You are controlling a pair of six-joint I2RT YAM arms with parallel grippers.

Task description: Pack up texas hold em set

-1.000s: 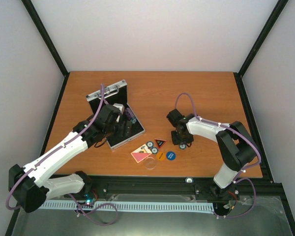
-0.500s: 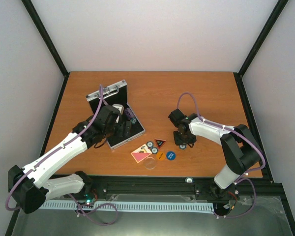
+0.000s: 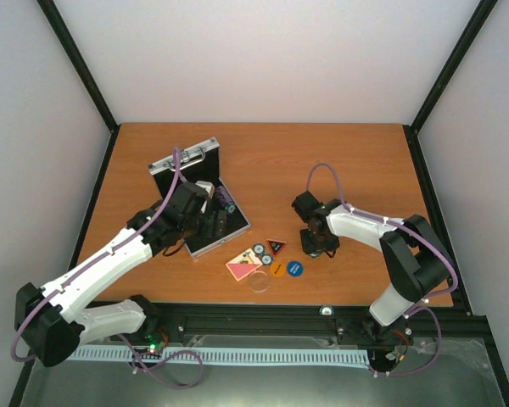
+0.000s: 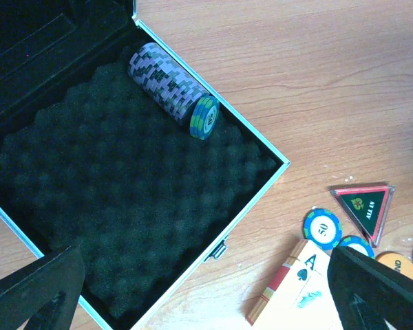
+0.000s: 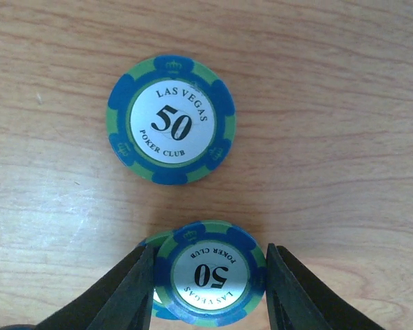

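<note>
The silver case (image 3: 205, 243) lies open, its lid (image 3: 184, 158) raised at the back. A roll of stacked chips (image 4: 172, 89) rests on the black foam (image 4: 117, 199) by the case's far rim. My left gripper (image 4: 206, 302) hangs open above the case's near corner. Beside that corner lie the card deck (image 4: 296, 292), two blue-white chips (image 4: 322, 227), the red-black triangle (image 4: 363, 205), an orange disc (image 4: 397, 262) and a blue disc (image 3: 295, 268). My right gripper (image 5: 210, 282) is low on the table, shut on one blue-green chip, over another on the table. Another chip (image 5: 171, 119) lies flat just beyond them.
A clear disc (image 3: 260, 282) lies near the front edge, below the card deck (image 3: 242, 268). The loose pieces sit clustered between the two arms. Black frame rails border the wooden table (image 3: 356, 161) on the left, right and front.
My right gripper has shifted slightly toward the near edge with the chip between its fingers. The left arm has barely moved.
</note>
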